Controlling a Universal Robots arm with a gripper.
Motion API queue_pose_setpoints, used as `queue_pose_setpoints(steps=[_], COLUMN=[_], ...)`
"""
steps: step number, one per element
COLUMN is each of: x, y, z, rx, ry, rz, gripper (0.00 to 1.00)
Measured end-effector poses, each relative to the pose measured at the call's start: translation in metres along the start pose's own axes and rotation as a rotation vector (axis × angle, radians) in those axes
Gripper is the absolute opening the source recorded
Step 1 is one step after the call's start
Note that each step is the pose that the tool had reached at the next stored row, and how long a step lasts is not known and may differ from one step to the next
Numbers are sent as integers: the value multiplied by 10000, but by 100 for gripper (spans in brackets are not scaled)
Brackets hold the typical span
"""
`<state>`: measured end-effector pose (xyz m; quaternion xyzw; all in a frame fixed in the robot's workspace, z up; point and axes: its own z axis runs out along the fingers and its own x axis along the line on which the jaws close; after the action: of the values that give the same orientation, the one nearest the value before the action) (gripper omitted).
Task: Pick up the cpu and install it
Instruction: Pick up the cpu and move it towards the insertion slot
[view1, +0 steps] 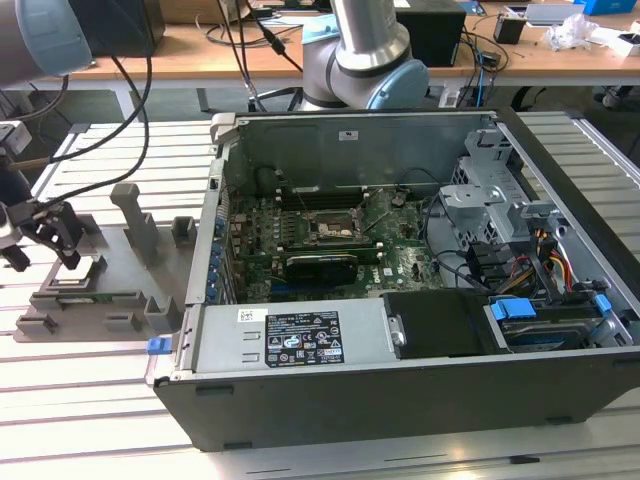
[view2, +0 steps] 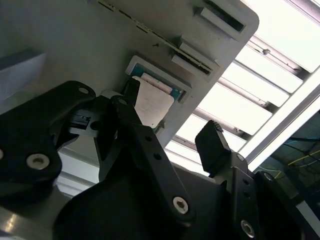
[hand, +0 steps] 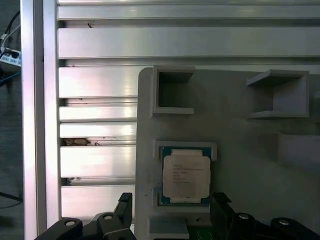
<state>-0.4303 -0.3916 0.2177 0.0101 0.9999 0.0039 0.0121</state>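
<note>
The cpu (hand: 186, 175) is a small square chip with a silvery top, lying flat in a pocket of the grey fixture tray (hand: 240, 150). In the second wrist view the cpu (view2: 152, 102) shows between the black fingers. My gripper (hand: 172, 201) hangs open just above it, one fingertip on each side and nothing held. In the exterior view the gripper (view1: 42, 250) is at the far left, over the fixture tray (view1: 110, 290). The dark motherboard socket (view1: 335, 228) sits inside the open computer case (view1: 560, 380).
The tray (view1: 135, 220) carries upright grey posts next to my gripper. The case wall (view1: 215, 230) rises between the tray and the motherboard. A power supply (view1: 300, 340) fills the case's near side; cables and a drive cage (view1: 490, 210) crowd the exterior view's right.
</note>
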Motion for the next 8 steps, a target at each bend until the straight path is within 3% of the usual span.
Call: queue_pose_setpoints(steps=[3,8], x=[-81,-139], y=[12,99], z=[34,99], rx=[71,132], ry=[-3,-4], rz=[-12,-21], gripper=[72,72])
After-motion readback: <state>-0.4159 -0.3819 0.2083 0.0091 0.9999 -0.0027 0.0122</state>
